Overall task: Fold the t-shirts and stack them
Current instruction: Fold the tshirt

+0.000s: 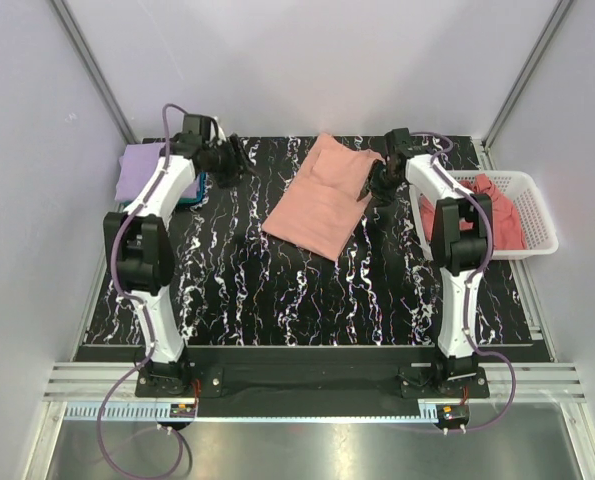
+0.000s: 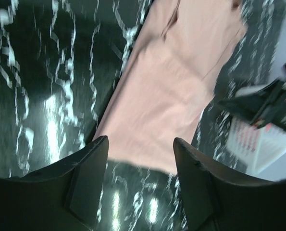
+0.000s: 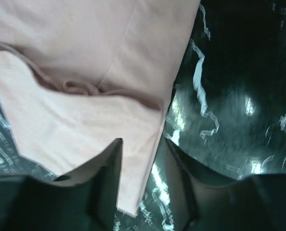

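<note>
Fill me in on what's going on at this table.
T-shirt folding is under way. A salmon-pink t-shirt lies partly folded at the far middle of the table. The robot's left pincer and right pincer flank it, both open, gripping nothing. A lavender t-shirt sits folded at far left, and a rose-pink t-shirt waits in the white basket on the right.

Two matching arms, left arm (image 1: 142,250) and right arm (image 1: 462,235): white link shells, black joint housings. Purple cables (image 1: 165,115) run along each arm, looping loose at wrist and base. Bases (image 1: 162,378) are black blocks. Left claw (image 2: 140,144) has two matte black, broad wedge-shaped fingers with flat inner faces. Right claw (image 3: 143,144) has the same black fingers, slightly glossy.
</note>
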{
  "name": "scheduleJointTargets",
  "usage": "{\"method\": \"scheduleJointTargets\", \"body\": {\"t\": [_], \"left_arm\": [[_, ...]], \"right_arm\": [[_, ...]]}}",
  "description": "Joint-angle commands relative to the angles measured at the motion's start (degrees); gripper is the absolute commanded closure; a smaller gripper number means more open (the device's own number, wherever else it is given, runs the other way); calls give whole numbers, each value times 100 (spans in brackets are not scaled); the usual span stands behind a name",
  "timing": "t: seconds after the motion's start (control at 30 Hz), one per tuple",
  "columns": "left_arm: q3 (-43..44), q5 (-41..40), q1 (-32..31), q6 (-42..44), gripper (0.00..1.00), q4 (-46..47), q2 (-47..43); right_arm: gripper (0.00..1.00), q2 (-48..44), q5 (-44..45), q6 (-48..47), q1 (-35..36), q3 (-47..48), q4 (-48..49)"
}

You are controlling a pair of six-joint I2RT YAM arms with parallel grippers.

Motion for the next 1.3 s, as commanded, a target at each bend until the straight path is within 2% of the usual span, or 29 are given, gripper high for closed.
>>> {"method": "scheduleJointTargets", "body": {"t": [0.0, 0.13, 0.3, 0.37, 0.5, 0.6, 0.73, 0.8, 0.93, 1.03, 1.2, 1.27], "left_arm": [[-943, -122, -167, 553, 38, -225, 56], [-1393, 115, -167, 491, 37, 180, 11], [-1369, 344, -176, 596, 37, 129, 231], [-1167, 291, -176, 745, 37, 14, 336], [-1105, 308, -176, 781, 37, 65, 450], [-1157, 511, -202, 711, 37, 259, 547], [-1035, 467, -238, 746, 39, 58, 820], [-1148, 249, -273, 764, 39, 13, 794], [-1438, 431, -352, 606, 39, 399, 767], [-1526, 520, -431, 430, 39, 681, 829], [-1430, 125, -484, 623, 40, 497, 899], [-1508, 46, -475, 623, 42, 523, 890]], "right_arm": [[49, -892, -121, 318, 145, -120, -456], [40, -1962, -200, 750, 505, -1491, -9], [40, -2668, -359, 1278, 988, -3151, 1017], [39, -2748, -587, 1401, 1033, -3444, 1362], [36, -2537, -684, 1086, 1199, -3393, 1618], [33, -2256, -589, 699, 1270, -3138, 1260], [33, -2221, -342, 637, 1279, -3391, 1336], [34, -2212, -272, 786, 1340, -3654, 1503], [36, -2308, -175, 909, 1349, -3981, 1846], [37, -2099, -148, 839, 1340, -3876, 1838], [38, -1843, -17, 707, 1349, -3664, 1767], [43, -1799, -78, 777, 1358, -3778, 1864]]}}
